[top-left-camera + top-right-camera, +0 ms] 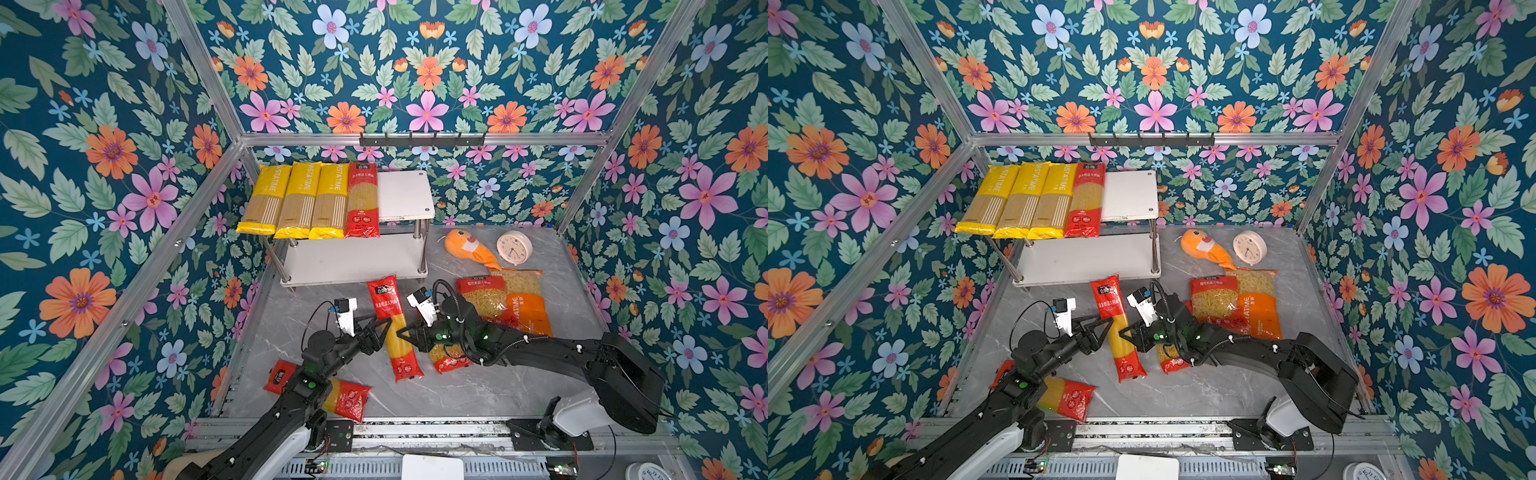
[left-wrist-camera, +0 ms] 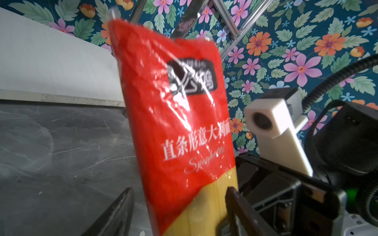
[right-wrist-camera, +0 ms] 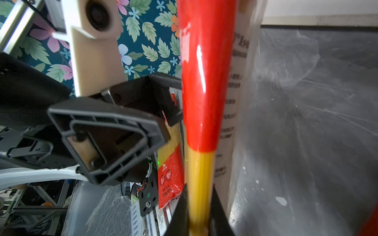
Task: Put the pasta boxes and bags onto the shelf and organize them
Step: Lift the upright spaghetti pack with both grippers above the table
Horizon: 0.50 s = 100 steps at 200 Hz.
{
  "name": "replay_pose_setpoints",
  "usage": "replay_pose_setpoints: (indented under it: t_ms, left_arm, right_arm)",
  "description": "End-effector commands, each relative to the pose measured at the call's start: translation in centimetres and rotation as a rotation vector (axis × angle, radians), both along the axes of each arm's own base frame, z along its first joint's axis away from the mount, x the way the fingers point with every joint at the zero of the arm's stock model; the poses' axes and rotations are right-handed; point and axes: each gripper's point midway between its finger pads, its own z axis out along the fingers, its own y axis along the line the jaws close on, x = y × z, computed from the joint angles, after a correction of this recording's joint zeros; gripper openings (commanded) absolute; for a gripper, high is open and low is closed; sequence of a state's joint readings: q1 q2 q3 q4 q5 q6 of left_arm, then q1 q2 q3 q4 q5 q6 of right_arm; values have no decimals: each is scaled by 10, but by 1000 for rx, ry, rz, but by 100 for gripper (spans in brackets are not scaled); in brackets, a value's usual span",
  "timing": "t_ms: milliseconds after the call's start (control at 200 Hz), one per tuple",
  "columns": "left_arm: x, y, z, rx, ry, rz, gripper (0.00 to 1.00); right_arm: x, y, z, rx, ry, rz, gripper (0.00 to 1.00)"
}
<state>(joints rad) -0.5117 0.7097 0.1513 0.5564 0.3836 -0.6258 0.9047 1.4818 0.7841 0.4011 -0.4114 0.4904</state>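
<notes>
Holding the red spaghetti pack (image 1: 388, 307) mid-surface, long axis roughly 11-to-5 o'clock in both top views, red label end toward the shelf (image 1: 405, 195) at 11 o'clock. It looks lifted off the surface (image 1: 457, 395): the left wrist view shows the label end up against the wallpaper. Height unclear.

Right end effector (image 1: 403, 333) comes in from 3 o'clock, clenched on the yellow mid-section, fingers (image 3: 181, 206) pinching the bundle either side. Left end effector (image 1: 384, 326) sits at the pack's 9 o'clock edge, jaws apart and straddling it. A gap shows on one side in the left wrist view, so not gripping.

Handling, my read: light, stiff as a bundle, strands brittle. The film is glossy and slick, so it can slide or twist in a pinch. Best hold is across the narrow width near mid-length, about where the right one has it; an end grip would let it swing. Moderate squeeze only.

Shelf top tier: three yellow PASTATIME packs (image 1: 299, 199) plus a shelved red pack (image 1: 362, 199) side by side, with bare board at their 3 o'clock, the likely slot. Lower tier (image 1: 353, 259) bare.

Loose on the surface:
- second red spaghetti pack (image 1: 349, 399) at 7 o'clock under the left arm
- short-pasta bag (image 1: 482, 295) and orange PASTATIME bag (image 1: 525, 307) at 2 o'clock
- half-hidden red bag (image 1: 446, 361) under the right arm

Plush fish (image 1: 465, 249) and clock (image 1: 514, 247) at 1 o'clock, not task items.
</notes>
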Motion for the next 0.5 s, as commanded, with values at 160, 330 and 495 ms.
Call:
replay_pose_setpoints:
  t_ms: [160, 330, 495]
  left_arm:
    - [1, -9, 13, 15, -90, -20, 76]
    - [-2, -16, 17, 42, -146, -42, 77]
    - [-7, -23, 22, 35, -188, -77, 76]
  right_arm:
    - [0, 11, 44, 137, -155, 53, 0]
    - [-4, 9, 48, 146, -184, 89, 0]
    - [-10, 8, 57, 165, -191, 144, 0]
